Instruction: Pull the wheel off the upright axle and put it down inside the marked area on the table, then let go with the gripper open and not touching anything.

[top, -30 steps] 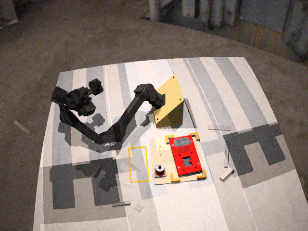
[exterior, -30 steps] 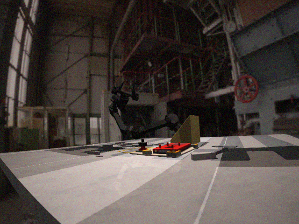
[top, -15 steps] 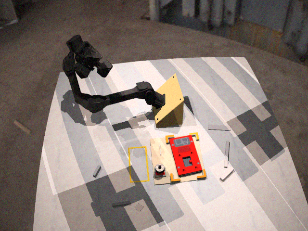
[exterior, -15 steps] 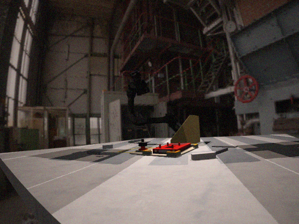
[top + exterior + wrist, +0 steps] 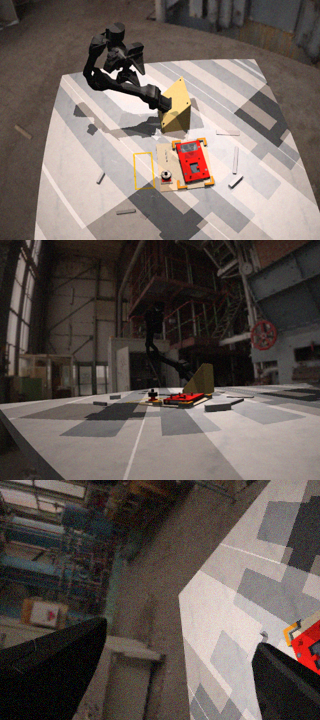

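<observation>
The wheel [image 5: 166, 176] [image 5: 152, 394], dark with a pale grey face, sits level on the upright axle [image 5: 165, 173] [image 5: 152, 390], whose dark top sticks out above it. A small red base is under it, at the near left of the tan board [image 5: 165, 187]. The marked area [image 5: 134, 170] is a yellow outline on the table just left of the board, with nothing inside it. My gripper [image 5: 181, 641] is open and empty, high above the back left of the table, well away from the wheel. In the exterior view it is too dark to make out its fingers.
A red case [image 5: 195, 157] [image 5: 184, 398] [image 5: 310, 642] lies on the board between orange corner brackets. A tall yellow wedge block [image 5: 178, 103] [image 5: 204, 380] stands behind it, beside the arm's base. Several grey bars [image 5: 125, 211] [image 5: 235, 181] [image 5: 217, 407] lie around the table.
</observation>
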